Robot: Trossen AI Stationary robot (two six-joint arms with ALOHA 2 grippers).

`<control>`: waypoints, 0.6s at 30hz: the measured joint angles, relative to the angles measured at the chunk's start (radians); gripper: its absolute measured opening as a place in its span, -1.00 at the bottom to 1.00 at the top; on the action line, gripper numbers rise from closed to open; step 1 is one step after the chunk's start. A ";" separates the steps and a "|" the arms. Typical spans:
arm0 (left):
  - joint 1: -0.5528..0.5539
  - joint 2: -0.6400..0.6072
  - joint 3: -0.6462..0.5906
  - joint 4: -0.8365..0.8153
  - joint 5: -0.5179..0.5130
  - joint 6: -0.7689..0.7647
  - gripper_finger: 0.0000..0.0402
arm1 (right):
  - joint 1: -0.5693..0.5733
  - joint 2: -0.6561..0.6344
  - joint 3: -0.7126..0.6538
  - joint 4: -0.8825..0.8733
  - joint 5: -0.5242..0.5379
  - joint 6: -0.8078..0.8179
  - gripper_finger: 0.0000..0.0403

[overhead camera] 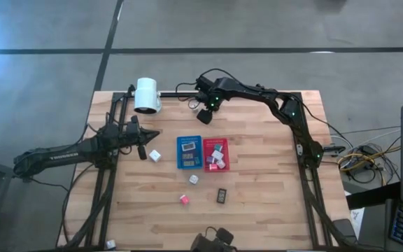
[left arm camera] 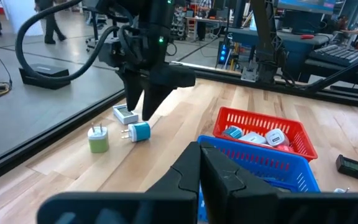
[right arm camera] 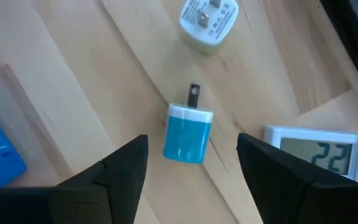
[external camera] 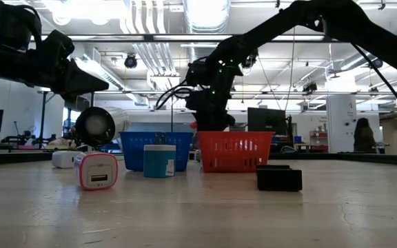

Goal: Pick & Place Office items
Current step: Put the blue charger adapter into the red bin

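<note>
The only writing that can be read is "22" on the screen of a small white display (right arm camera: 319,152), seen in the right wrist view. It lies on the tabletop (overhead camera: 257,203) just beside a blue plug cube (right arm camera: 188,132), and a pale green plug cube (right arm camera: 209,22) lies near them. The high view shows some pale print on a dark flat piece (overhead camera: 222,196), but it is too small to read.

The right gripper (right arm camera: 191,168) hangs over the blue plug cube near the far edge of the tabletop — its jaws are wide, one on each side of the cube and not touching it. The left wrist view shows the same three things from the side, with the right gripper above them.

The left gripper (overhead camera: 143,143) hovers at the left side of the tabletop, close to a white cube (overhead camera: 154,155). Its jaws look nearly closed in the left wrist view, with nothing in them.

From above, a blue tray (overhead camera: 180,164) and a red tray (overhead camera: 224,143) sit side by side in the middle. The red tray holds several small cubes, white and pink. The blue tray holds several flat items. In front of the trays lie another white cube (overhead camera: 194,179), a pink cube (overhead camera: 184,199) and the dark flat piece.

Only the low view shows the front of the pink cube — it has a plug slot in it.

The tabletop is pale wooden planks. A big white cylinder (overhead camera: 147,95) stands at the far edge. Behind is a big workshop with ceiling pipes, lights and a person standing far off.
</note>
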 joint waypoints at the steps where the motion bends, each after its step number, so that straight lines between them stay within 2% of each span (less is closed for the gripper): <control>1: 0.000 0.000 0.000 0.001 0.000 0.000 -0.94 | 0.000 0.003 0.000 -0.001 -0.002 0.001 0.19; 18: 0.000 0.000 0.000 0.010 0.000 0.011 -0.94 | 0.000 0.007 -0.058 0.082 -0.011 0.006 0.20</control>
